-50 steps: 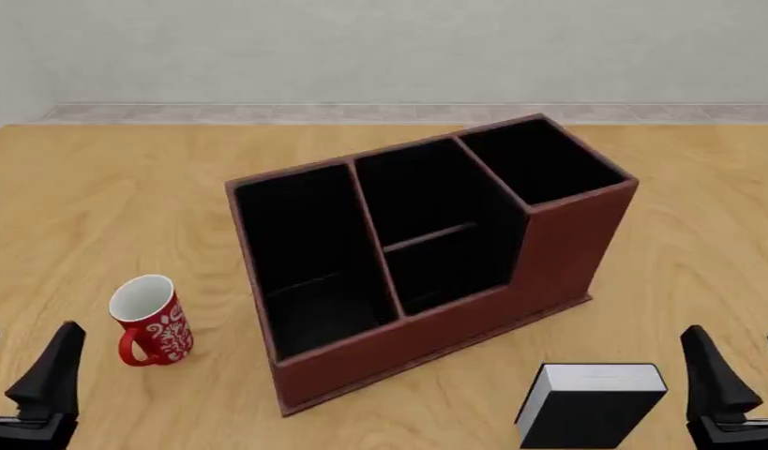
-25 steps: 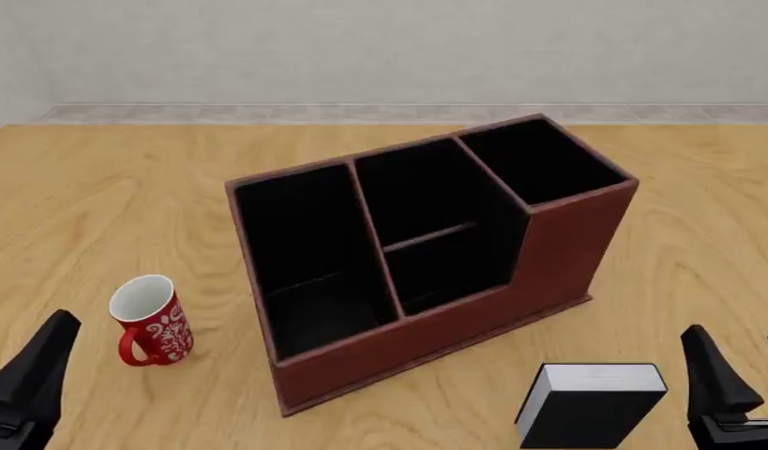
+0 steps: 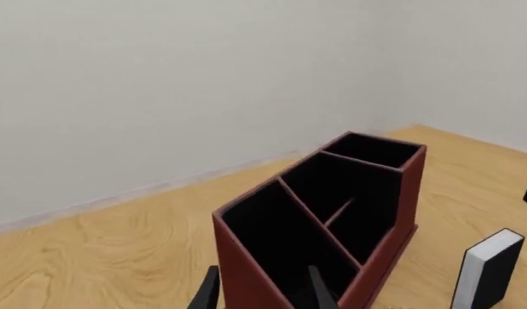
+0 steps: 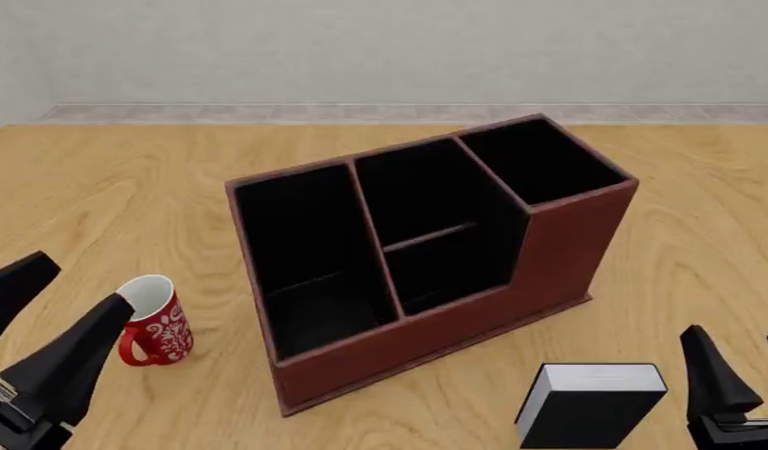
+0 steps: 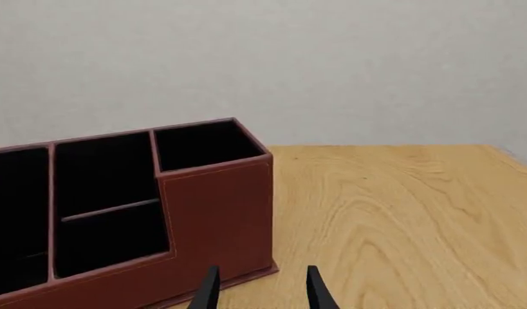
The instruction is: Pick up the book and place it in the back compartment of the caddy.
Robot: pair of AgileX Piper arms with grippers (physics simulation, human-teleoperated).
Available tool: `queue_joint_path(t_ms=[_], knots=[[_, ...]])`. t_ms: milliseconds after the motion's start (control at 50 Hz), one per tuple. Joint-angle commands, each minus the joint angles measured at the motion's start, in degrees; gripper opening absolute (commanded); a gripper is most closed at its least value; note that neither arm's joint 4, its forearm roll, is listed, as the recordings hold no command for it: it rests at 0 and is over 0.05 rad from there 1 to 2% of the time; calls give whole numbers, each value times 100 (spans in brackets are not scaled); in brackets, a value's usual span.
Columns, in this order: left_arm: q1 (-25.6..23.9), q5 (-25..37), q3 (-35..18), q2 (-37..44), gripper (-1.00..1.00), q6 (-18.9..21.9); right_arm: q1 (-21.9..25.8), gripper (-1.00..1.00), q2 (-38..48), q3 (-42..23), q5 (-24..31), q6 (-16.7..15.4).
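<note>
The black-covered book (image 4: 593,403) stands upright on the table near the front edge, in front of the caddy's right end; it also shows in the left wrist view (image 3: 491,267). The reddish-brown caddy (image 4: 571,248) sits mid-table. Its back compartment (image 4: 453,267) is the small middle cell between the back wall and the low divider. My right gripper (image 4: 736,333) is open just right of the book, apart from it, and points at the caddy (image 5: 216,212). My left gripper (image 4: 83,279) is open at the front left beside the mug, facing the caddy's end (image 3: 246,257).
A red mug (image 4: 148,321) with a white pattern stands left of the caddy, close to my left gripper's fingers (image 4: 83,361). The caddy also has a long left cell (image 4: 302,253) and a tall-walled right cell (image 4: 540,164). A wall rises behind the table.
My left gripper has risen and swung forward and right, its fingers now next to the mug. The right gripper, book and caddy have not moved.
</note>
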Motion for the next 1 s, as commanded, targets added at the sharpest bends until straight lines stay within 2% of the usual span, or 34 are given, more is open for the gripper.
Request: queue_joint_path(t_ms=[20,240,400,560,600,640,720,760,1000], knots=[[-691,-499,-196,828,100,51,2,100,-1,14,-21,-22],[-1410,-948,-506,1942,100,195,2,100,-4,-10,6,-19],[-1711,-1047,-854,2733,100,-110,2,100,-1,19,-26,-18],[-2103,-1207,-999,3299,100,-99,2,100,3,30,-39,-13],[-2167,-1303,-1029,3421,100,-243,2,100,7,35,-43,-2],[-2280,-1366,-1119,3643,100,-134,-1,100,7,36,-32,28],[-2365,-1356,-1261,3778,100,-117,2,100,2,21,-27,-10],[-2438,-1410,-1312,3837,100,96,1,100,0,12,-13,-5],[-2631,-1459,-1454,4144,100,23,-1,100,4,24,-20,24]])
